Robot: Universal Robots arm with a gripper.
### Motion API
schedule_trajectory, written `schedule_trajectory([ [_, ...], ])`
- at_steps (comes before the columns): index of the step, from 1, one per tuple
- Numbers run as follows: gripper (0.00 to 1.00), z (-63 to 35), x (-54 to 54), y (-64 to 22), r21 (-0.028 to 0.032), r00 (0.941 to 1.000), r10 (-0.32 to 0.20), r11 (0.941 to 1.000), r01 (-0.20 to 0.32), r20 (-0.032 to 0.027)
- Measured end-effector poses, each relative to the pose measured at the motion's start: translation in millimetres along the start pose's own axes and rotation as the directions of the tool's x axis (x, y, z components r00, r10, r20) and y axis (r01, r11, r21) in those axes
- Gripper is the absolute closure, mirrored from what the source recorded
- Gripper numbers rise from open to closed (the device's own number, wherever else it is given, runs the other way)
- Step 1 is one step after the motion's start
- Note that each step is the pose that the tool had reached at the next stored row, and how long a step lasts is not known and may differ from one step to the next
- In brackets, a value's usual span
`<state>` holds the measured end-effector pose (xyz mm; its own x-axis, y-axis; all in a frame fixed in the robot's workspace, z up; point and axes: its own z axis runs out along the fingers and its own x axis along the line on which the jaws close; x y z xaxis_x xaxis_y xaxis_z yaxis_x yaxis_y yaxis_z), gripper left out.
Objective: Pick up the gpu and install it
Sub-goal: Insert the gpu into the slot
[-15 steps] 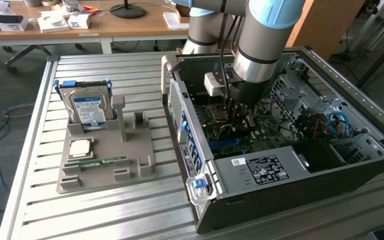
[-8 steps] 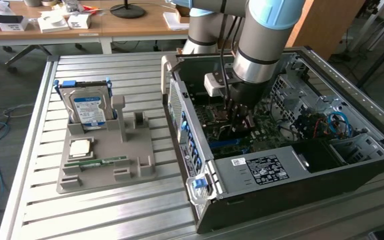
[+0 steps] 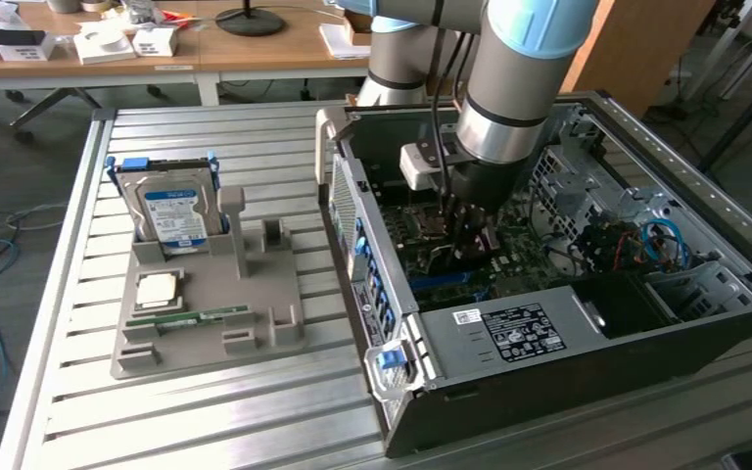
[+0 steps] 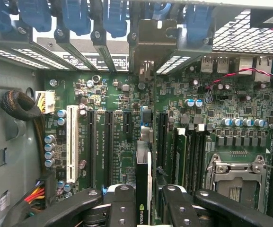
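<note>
Closest in the wrist view, the black two-fingered gripper (image 4: 145, 204) is half-closed, its fingers (image 4: 122, 203) clamped on either side of the gpu (image 4: 143, 175), a thin flat dark card seen edge-on with a small green logo near the grip. The pick-up part of the task is therefore done.

Just beyond the fingers, the card stands upright over the green motherboard (image 4: 127, 94). It runs parallel to the long black expansion slots (image 4: 92, 146) and the white plastic slot (image 4: 72, 142), with the silver square processor socket (image 4: 235, 175) off to the other side. Its lower edge appears to sit in line with a slot, but whether the contacts are fully pressed home cannot be told, because the card hides the join. With the claw clamped on it, I judge the install to be in hand, not finished.

Farther off are the rear metal slot covers with blue plastic latches (image 4: 74, 14).

In the exterior view the gripper (image 3: 461, 235) reaches deep into the open black computer case (image 3: 586, 352). Well apart, towards the exterior view's left, the grey moulded parts tray (image 3: 207, 323) carries the silver blue-labelled hard drive (image 3: 173, 211) and the small green RAM stick (image 3: 187, 316)
</note>
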<state>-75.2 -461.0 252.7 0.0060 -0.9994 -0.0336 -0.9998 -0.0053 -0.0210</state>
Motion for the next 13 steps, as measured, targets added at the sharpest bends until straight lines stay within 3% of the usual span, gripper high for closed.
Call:
schedule_trajectory([
  [13, 0.74, 1.4, 0.9, 0.1, 0.0000, 1.0000, 0.002, 1.0000, -0.002, -0.0001],
])
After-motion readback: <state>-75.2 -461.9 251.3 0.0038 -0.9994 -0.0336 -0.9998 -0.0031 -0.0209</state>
